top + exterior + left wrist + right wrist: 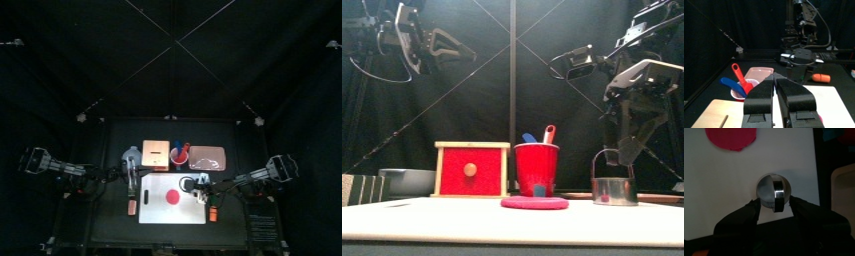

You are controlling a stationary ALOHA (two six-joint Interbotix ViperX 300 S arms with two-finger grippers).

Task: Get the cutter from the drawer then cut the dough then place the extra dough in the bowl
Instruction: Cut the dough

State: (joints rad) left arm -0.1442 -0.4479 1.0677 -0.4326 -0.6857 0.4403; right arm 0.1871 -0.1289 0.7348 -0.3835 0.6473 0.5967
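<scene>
Metal cutter [613, 190] gripped by right end effector [775, 203] stands beside red dough [536, 203]; left end effector [775, 79] closed.

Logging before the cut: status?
Right gripper shut on cutter, at the white board, beside the dough, not over it. Left gripper shut, empty, raised. Dough uncut; nothing between it and cutter.

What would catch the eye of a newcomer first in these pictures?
The red cup with its toy knives stands in the middle, just behind the flat red dough on the white board. To the right, the right pincer holds the shiny metal cutter low at the board's right side, apart from the dough. The wooden box with its red drawer front stands left of the cup.
</scene>
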